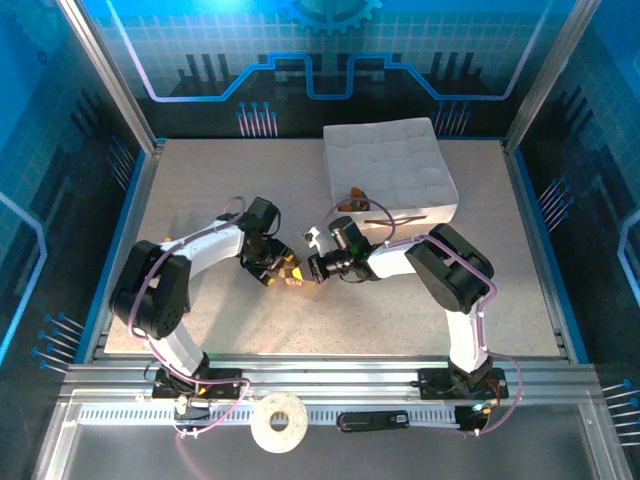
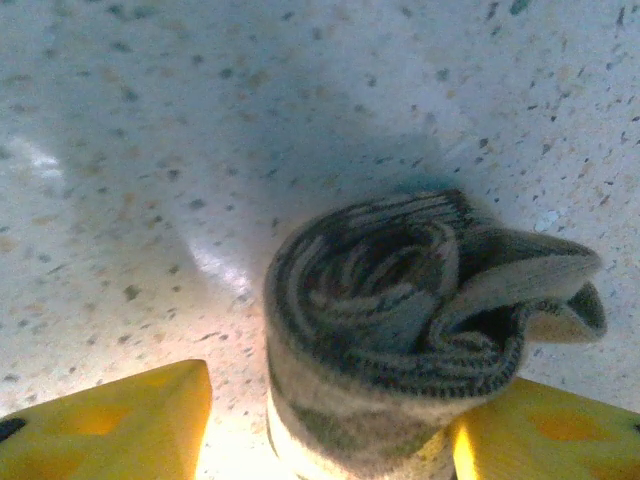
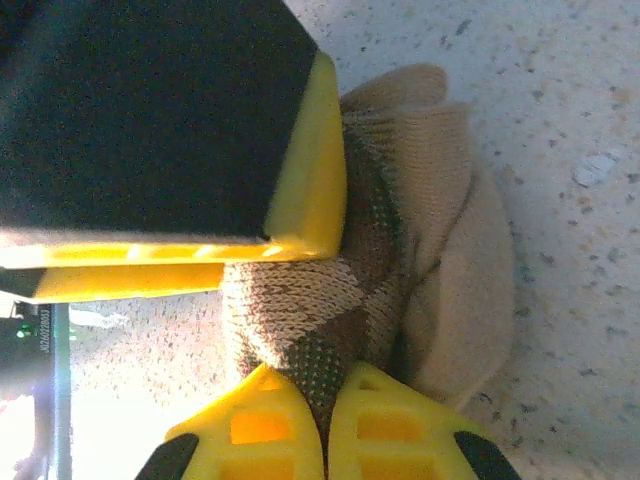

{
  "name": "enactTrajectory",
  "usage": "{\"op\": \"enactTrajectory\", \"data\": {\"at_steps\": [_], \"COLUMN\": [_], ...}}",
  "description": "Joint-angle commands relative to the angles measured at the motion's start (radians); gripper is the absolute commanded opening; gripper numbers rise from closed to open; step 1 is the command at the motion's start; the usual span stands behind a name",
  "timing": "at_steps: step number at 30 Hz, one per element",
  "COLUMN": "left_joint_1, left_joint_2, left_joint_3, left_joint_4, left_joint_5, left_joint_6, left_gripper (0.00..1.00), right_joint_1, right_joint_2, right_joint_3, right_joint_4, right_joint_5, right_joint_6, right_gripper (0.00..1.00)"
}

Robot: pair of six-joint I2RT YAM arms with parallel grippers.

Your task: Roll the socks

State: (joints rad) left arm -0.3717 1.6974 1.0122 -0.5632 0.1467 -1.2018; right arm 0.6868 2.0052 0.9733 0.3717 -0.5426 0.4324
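Observation:
The brown-and-beige argyle sock (image 2: 390, 300) is wound into a roll standing on the speckled table. My left gripper (image 2: 335, 412) straddles that roll. Its right finger (image 2: 550, 430) touches the fabric, while the left finger (image 2: 110, 425) stands apart from it. My right gripper (image 3: 325, 405) is shut, pinching a fold of the argyle sock (image 3: 300, 310) between its yellow tips. From above, both grippers meet at the roll (image 1: 295, 273), the left gripper (image 1: 275, 268) on one side and the right gripper (image 1: 313, 267) on the other. The other sock (image 1: 357, 200), showing orange, lies in the box's front left corner.
A white quilted box (image 1: 390, 165) stands at the back right of the table. A tape roll (image 1: 278, 422) and a black bar (image 1: 372, 420) rest on the near rail. Blue walls and metal posts ring the table.

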Motion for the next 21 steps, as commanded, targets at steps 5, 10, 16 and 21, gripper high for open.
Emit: {"op": "enactTrajectory", "data": {"at_steps": [5,10,16,21], "left_joint_1": [-0.054,-0.053,-0.054,-0.053], "left_joint_2": [0.131,0.099,-0.010,-0.050], "left_joint_3": [0.029,-0.031,-0.091,-0.116], "left_joint_4": [-0.164,-0.202,-0.267,-0.268], "left_joint_5": [-0.137,-0.110,-0.047,-0.011], "left_joint_6": [0.062,0.043,0.000,-0.033], "left_gripper": [0.35,0.27,0.26,0.26], "right_joint_1": [0.004,0.046,0.198,0.300], "right_joint_2": [-0.046,-0.252,-0.382,-0.363], "right_joint_3": [-0.079,-0.208,-0.325,-0.303], "right_joint_4": [-0.187,-0.036,0.083,0.112], "right_joint_5": [0.168,0.359,0.585,0.642], "right_joint_6": [-0.049,-0.190,-0.434,-0.464], "right_gripper": [0.09,0.43,0.57,0.60]}}
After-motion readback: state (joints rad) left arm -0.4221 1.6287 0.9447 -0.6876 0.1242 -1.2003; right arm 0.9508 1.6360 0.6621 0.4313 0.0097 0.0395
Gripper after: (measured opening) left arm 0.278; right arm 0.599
